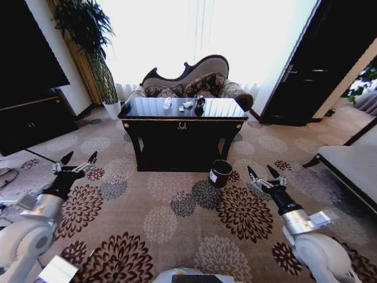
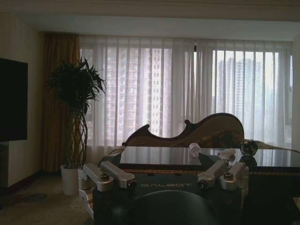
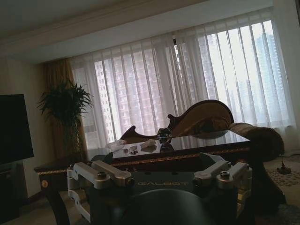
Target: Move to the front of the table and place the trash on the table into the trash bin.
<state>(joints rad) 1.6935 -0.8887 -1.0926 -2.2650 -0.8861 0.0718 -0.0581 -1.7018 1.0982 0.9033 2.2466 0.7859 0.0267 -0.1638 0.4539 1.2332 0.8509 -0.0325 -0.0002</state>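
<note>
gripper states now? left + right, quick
Left gripper: open, empty, held above the carpet short of the table.
Right gripper: open, empty, beside the trash bin.

L tool (image 1: pixel 75 160) raised fwd, fingers apart | R tool (image 1: pixel 263 174) same
</note>
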